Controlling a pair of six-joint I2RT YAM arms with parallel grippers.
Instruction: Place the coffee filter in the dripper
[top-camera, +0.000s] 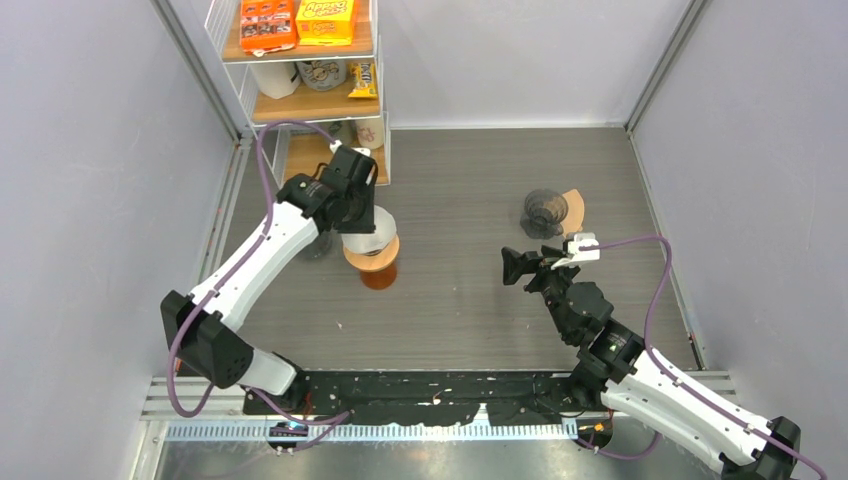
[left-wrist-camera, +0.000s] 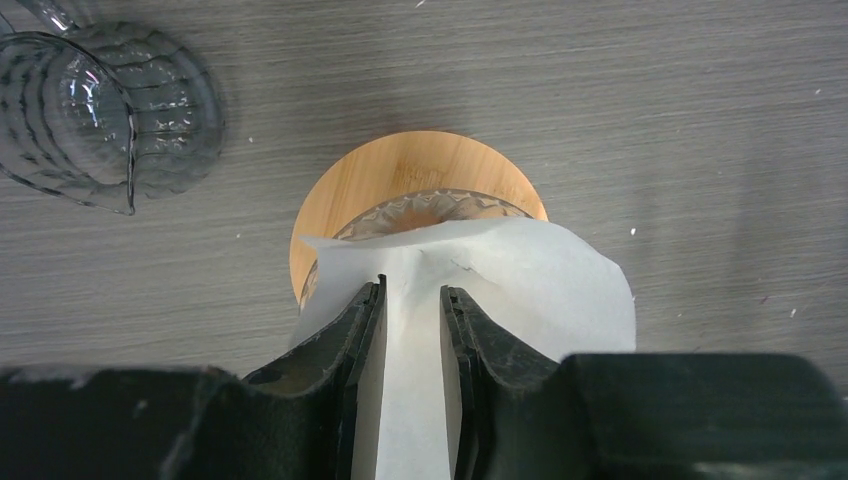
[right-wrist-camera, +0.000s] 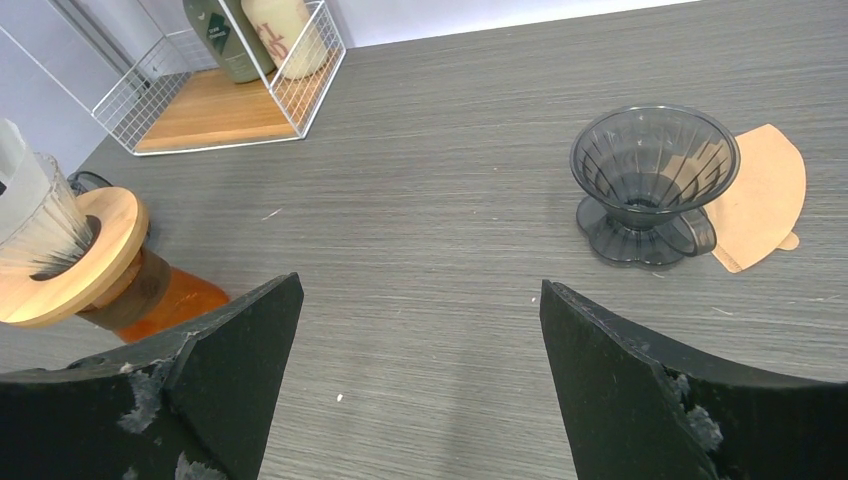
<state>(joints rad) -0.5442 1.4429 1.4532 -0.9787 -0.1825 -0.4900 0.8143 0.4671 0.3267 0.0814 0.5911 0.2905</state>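
A white coffee filter (left-wrist-camera: 500, 290) sits in the glass dripper (left-wrist-camera: 430, 208), whose wooden collar (left-wrist-camera: 400, 165) rests on an amber carafe (top-camera: 378, 276). My left gripper (left-wrist-camera: 412, 292) is directly above it, partly open and closing, with the filter's paper seen between the fingers. From above, the left gripper (top-camera: 362, 225) covers only the back left part of the white filter (top-camera: 370, 243). My right gripper (right-wrist-camera: 420, 300) hangs open over bare table at mid-right with nothing in it. The right wrist view shows the white filter (right-wrist-camera: 30, 215) and collar (right-wrist-camera: 60, 270) at far left.
A dark plastic dripper (right-wrist-camera: 652, 170) stands at the right with a brown paper filter (right-wrist-camera: 765, 195) lying flat beside it. A clear ribbed glass (left-wrist-camera: 90, 120) lies left of the carafe. A wire shelf rack (top-camera: 300, 90) with snacks and bottles occupies the back left corner.
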